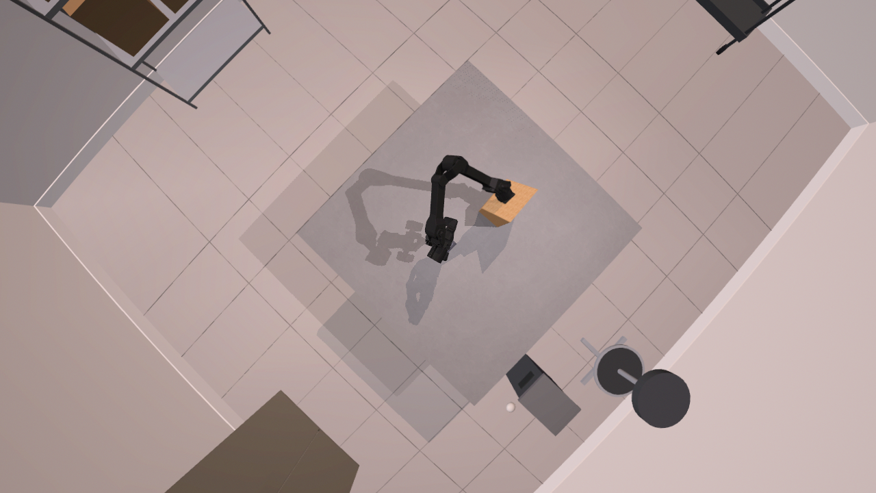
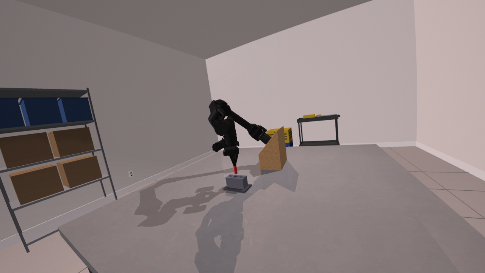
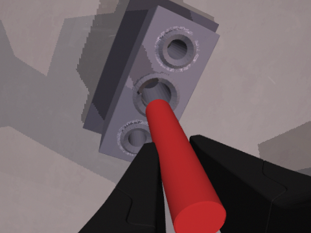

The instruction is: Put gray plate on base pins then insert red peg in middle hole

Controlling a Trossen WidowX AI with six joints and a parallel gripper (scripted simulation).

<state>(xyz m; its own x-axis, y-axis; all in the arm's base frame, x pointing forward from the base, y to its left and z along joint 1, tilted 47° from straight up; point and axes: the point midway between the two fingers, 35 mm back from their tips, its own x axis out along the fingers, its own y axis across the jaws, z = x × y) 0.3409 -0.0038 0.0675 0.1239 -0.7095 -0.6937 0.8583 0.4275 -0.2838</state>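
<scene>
The gray plate (image 2: pixel 236 182) (image 3: pixel 194 58), a block with three holes in its top, sits flat on the darker base (image 2: pixel 248 187) (image 3: pixel 93 122). Its middle hole is the widest and holds nothing. My gripper (image 2: pixel 234 165) (image 3: pixel 172 149) is shut on the red peg (image 2: pixel 235 169) (image 3: pixel 181 162), which points down. The peg's lower end is just above the plate and in the wrist view overlaps the near edge of the middle hole. It looks outside the hole. The base's pins cannot be made out. The top view shows the arm from above, hiding plate and peg.
A wooden wedge block (image 1: pixel 516 199) (image 2: pixel 273 156) stands on the gray table top (image 1: pixel 551 257) (image 2: pixel 305 220), behind and to the right of the plate in the exterior view; part of the arm reaches down to it. Shelving (image 2: pixel 101 149) and a cart (image 2: pixel 318 116) stand beyond the table.
</scene>
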